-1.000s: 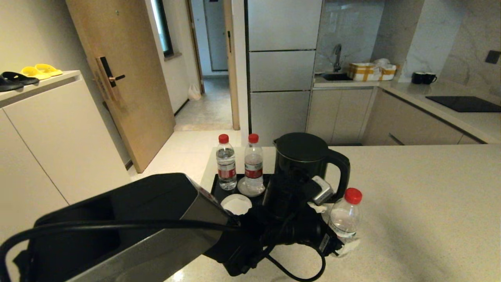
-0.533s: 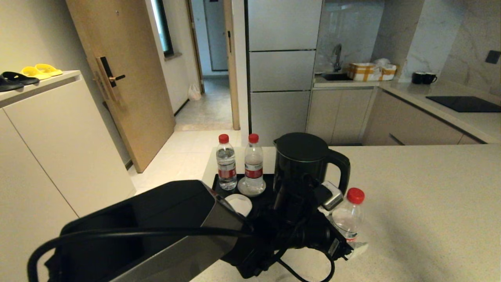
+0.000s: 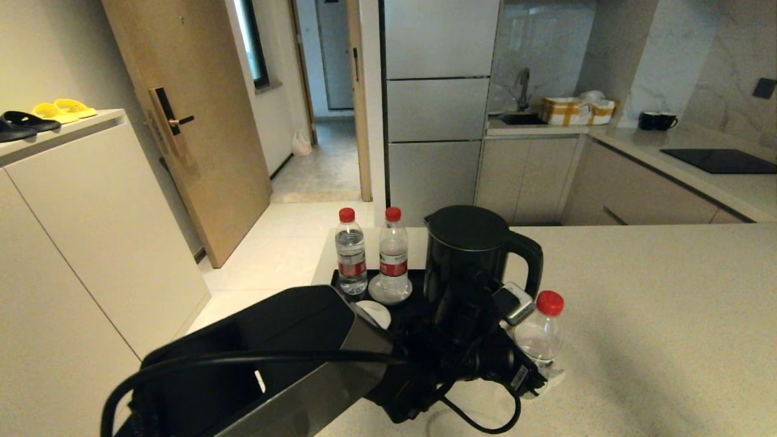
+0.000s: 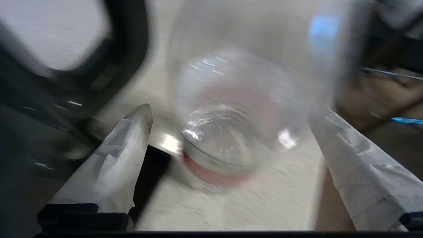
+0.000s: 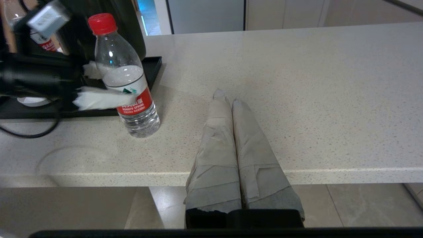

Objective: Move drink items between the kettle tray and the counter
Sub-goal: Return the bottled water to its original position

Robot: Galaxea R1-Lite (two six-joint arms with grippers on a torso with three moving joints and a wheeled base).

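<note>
Left gripper: stands at the near bottle on the counter, just to the right of the kettle. Its taped fingers lie one on each side of the bottle, spread wider than the bottle in the left wrist view, so the jaws are released and not pressing it.
Near bottle: upright on the counter, its base on the stone, just beside the right edge of the tray and off it. Red cap on, some water inside.
Other two bottles: one and another stand upright side by side at the far left end of the tray, to the left of the kettle. The right one of the pair stands on a small white dish.
Second dish: lies on the tray nearer the robot, partly hidden by the left arm.
Kettle: black, lid shut, on the tray, handle toward the right.
Right gripper: raised above the near edge of the counter, well apart from the bottle, fingers pressed together, holding nothing.
</note>
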